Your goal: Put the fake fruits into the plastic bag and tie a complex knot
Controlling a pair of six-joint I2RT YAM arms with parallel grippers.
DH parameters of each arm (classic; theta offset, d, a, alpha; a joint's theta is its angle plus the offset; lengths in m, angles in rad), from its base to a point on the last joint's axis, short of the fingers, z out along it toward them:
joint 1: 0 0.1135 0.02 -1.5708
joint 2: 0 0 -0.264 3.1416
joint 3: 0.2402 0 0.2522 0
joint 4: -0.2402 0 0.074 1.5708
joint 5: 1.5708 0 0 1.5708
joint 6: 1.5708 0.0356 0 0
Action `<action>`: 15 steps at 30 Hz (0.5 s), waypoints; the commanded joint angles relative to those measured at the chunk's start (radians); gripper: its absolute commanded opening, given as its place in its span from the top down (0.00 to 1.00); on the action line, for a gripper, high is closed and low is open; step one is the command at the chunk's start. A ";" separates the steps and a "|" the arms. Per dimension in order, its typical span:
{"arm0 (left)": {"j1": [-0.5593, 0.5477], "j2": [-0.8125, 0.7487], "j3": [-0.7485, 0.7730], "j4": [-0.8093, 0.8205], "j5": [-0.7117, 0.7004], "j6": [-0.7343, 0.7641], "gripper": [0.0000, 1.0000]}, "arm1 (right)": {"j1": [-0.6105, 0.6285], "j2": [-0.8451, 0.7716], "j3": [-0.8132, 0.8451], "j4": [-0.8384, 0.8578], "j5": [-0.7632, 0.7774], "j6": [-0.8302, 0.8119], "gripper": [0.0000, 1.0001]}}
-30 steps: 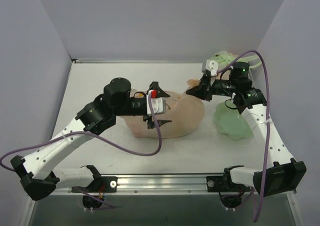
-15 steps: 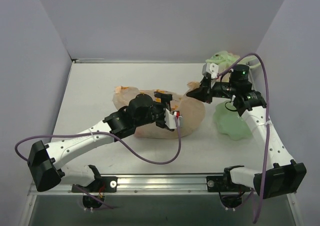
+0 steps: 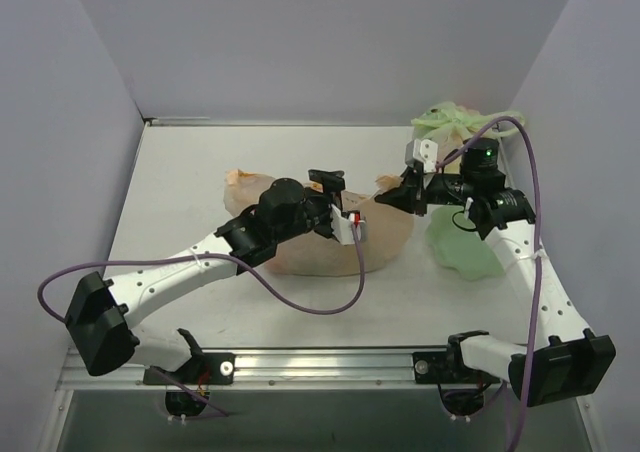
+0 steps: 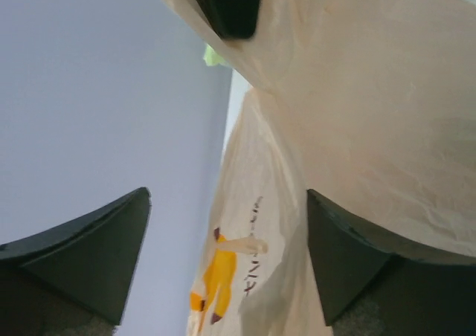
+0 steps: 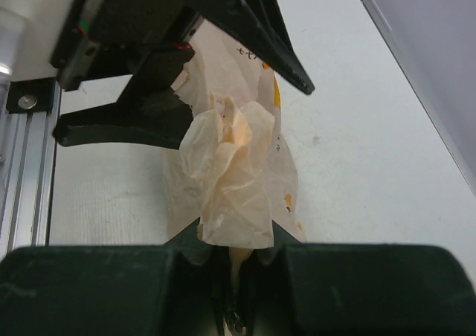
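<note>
- My right gripper is clamped on a crumpled bunch of the bag, bottom centre of its wrist view
- My left gripper stands wide open, bag film in the gap, nothing gripped
- Overhead, the bag lies mid-frame, partly under my left wrist

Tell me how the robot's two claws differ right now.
The left gripper stands wide open, holding nothing; the right gripper is shut, pinching a bunch of the plastic bag. The left gripper sits over the bag's middle; the right gripper at its right end. Both are black and two-fingered.
</note>
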 commanded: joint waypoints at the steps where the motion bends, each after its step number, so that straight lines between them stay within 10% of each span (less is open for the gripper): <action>1: 0.025 0.041 0.061 -0.094 0.049 -0.010 0.14 | -0.015 -0.039 -0.007 -0.011 -0.040 -0.023 1.00; 10: 0.022 0.008 -0.095 -0.213 0.204 0.062 1.00 | -0.020 0.035 -0.056 0.230 0.122 0.389 1.00; 15: 0.014 0.040 -0.196 -0.204 0.239 0.116 1.00 | 0.023 0.148 -0.058 0.339 0.204 0.688 1.00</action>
